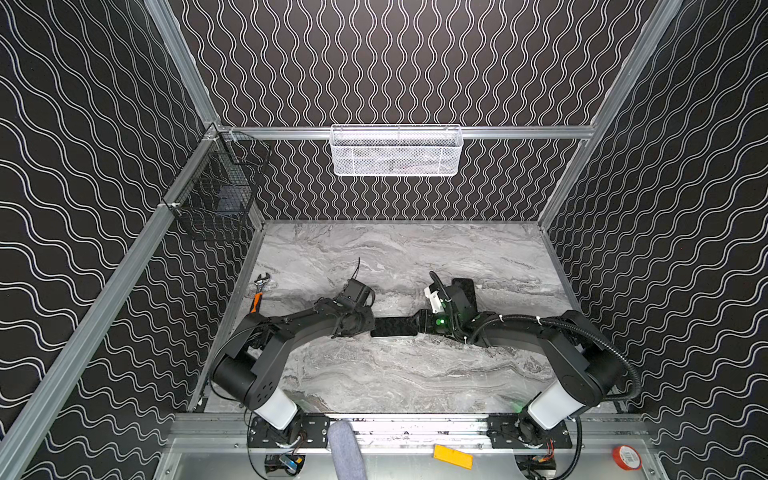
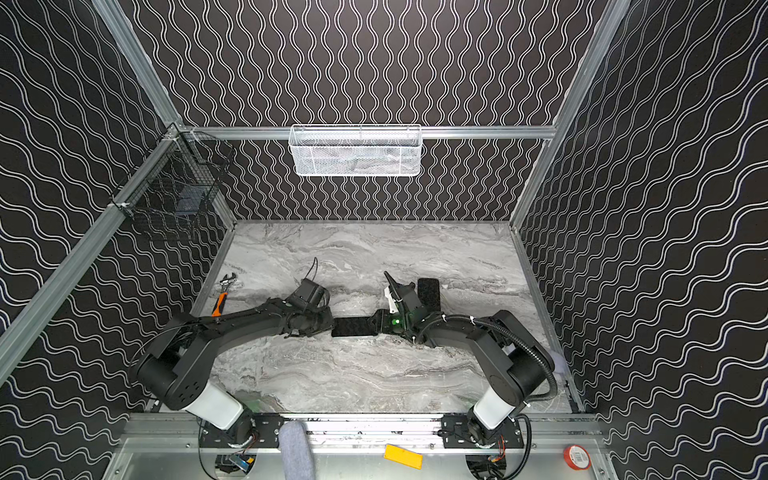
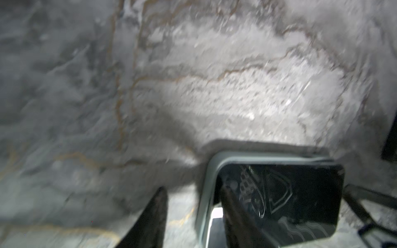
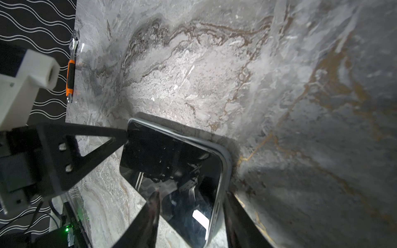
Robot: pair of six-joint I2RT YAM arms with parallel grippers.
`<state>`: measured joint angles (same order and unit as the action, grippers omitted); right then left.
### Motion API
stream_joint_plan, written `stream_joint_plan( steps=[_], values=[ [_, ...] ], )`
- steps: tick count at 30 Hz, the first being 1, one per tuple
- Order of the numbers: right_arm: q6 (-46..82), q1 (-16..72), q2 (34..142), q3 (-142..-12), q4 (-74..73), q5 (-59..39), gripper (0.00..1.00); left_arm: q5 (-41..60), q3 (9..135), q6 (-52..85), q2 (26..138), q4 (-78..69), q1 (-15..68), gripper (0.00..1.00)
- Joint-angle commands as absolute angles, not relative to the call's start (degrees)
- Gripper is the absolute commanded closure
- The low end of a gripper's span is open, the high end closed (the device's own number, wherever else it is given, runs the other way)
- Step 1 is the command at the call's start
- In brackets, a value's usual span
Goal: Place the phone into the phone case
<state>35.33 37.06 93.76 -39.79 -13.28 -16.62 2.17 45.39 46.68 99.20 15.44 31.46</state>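
Observation:
The phone (image 1: 395,328), dark-screened with a silver rim, lies lengthwise between my two grippers at mid-table in both top views. My right gripper (image 4: 192,194) is open across the phone (image 4: 171,163) near one end, one finger against the silver edge. My left gripper (image 3: 192,193) stands open at the other end. One of its fingers is over the screen of the phone (image 3: 300,193), the other over bare table; this view is blurred. The black phone case (image 1: 467,289) lies flat just behind my right wrist, partly hidden by it.
An orange-handled wrench (image 1: 259,297) lies by the left wall. A white mesh basket (image 1: 397,151) hangs on the back rail and a black wire basket (image 1: 216,195) on the left rail. A yellow block (image 1: 453,456) and red tape (image 1: 626,457) sit below the table's front edge.

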Motion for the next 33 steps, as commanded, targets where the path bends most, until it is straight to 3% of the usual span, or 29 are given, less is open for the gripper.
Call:
stream_joint_plan(
  steps=[1,10,33],
  values=[
    [35.4,37.1,93.3,-39.4,-14.6,-17.0,0.5,1.7,44.7,46.1,97.2,20.6,31.4,0.52],
    [35.1,37.1,93.2,-39.0,-14.6,-17.3,0.49,4.2,42.6,46.8,90.2,23.1,33.3,0.52],
    [35.0,37.1,93.3,-40.2,-14.2,-17.1,0.49,-0.1,46.0,45.8,97.3,21.3,35.2,0.51]
  ],
)
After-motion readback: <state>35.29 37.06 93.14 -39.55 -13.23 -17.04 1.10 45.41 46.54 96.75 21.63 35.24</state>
